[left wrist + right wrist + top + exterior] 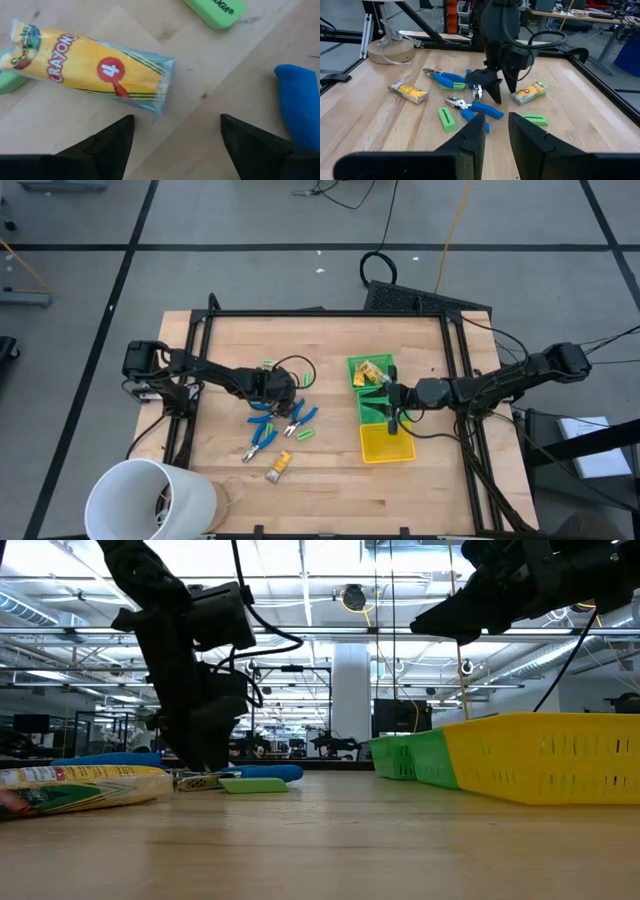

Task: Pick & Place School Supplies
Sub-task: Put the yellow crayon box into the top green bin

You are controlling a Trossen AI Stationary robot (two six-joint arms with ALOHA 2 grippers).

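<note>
The school supplies lie scattered on the wooden table: a yellow crayon pack [95,67], green erasers [215,10] and blue-handled pliers [263,436]. A second crayon pack [278,467] lies nearer the front edge. My left gripper [175,145] points steeply down over the pile, open. Only bare wood shows between its fingers, and the crayon pack lies just beyond them. My right gripper [496,132] hangs above the bins, its fingers a narrow gap apart with nothing between them.
Two green bins, the far one holding yellow packs, and a yellow bin [385,445] stand side by side at the table's right. A large white cup [150,500] sits at the near left corner. A black frame borders the table.
</note>
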